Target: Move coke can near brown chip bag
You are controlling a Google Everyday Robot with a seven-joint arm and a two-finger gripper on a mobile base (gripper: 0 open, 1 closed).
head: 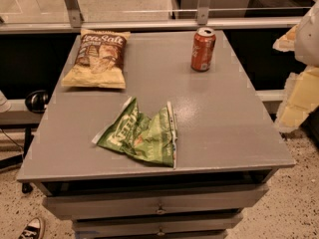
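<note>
The coke can (203,49) is red-orange with a silver top and stands upright at the far right of the grey table (224,128). The brown chip bag (98,59), dark brown above and pale yellow below with white "Sea Salt" lettering, lies flat at the table's far left. The two are well apart. My gripper (295,101) shows as pale yellow and white parts at the right edge of the view, off the table's right side and to the right of the can. It holds nothing that I can see.
A crumpled green chip bag (142,135) lies on the near middle of the table. Drawers (159,208) sit under the tabletop. A rail and glass panel (149,19) run behind the table. A shoe (31,229) shows on the floor at bottom left.
</note>
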